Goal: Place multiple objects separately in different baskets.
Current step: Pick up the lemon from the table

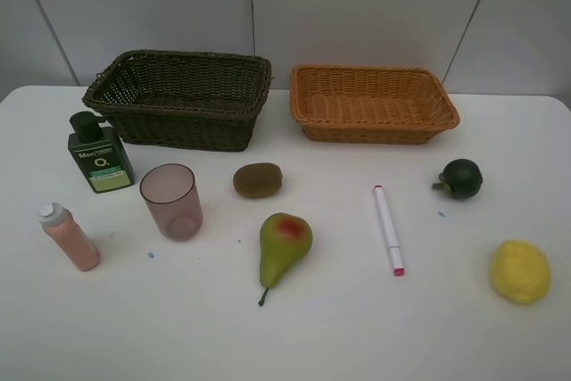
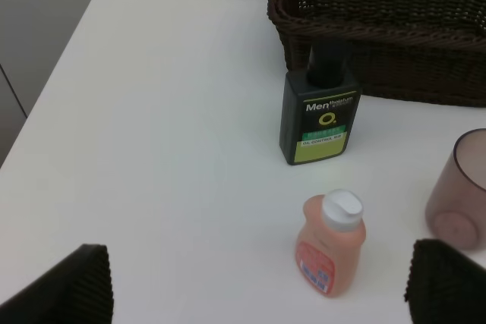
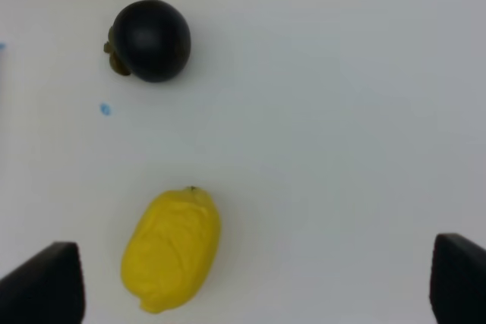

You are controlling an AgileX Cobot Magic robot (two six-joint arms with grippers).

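1. Black fingers (image 2: 68, 286) of the left claw (image 2: 258, 290) stand wide apart and grip nothing.
2. Between these fingers, closer to one of them, the pink white-capped bottle (image 2: 330, 252) stands upright on the white table (image 2: 152, 149).
3. Just beyond that same finger is the translucent pinkish cup (image 2: 459, 187), standing with its mouth up, a little apart from the pink bottle.
4. Farther ahead of the left claw the dark green bottle (image 2: 319, 119) stands upright, just beside the wall of the dark brown basket (image 2: 395, 66). I cannot tell if the two touch.
5. The right claw (image 3: 252, 282) has its fingers wide apart too, and it holds nothing.
6. The lemon (image 3: 171, 252) lies between its fingers, closer to one of them. The dark green round fruit (image 3: 152, 41) sits farther ahead, well apart from the lemon.
7. To the left of the right claw, between the two claws, three things lie on the table: the white-pink marker (image 1: 388, 229) nearest to this claw, then the red-blushed green pear (image 1: 284, 247) on its side, and the kiwi (image 1: 258, 179) beyond the pear.
8. The light orange-tan basket (image 1: 375, 122) stands far ahead of the right claw, near the dark brown one but not touching it.
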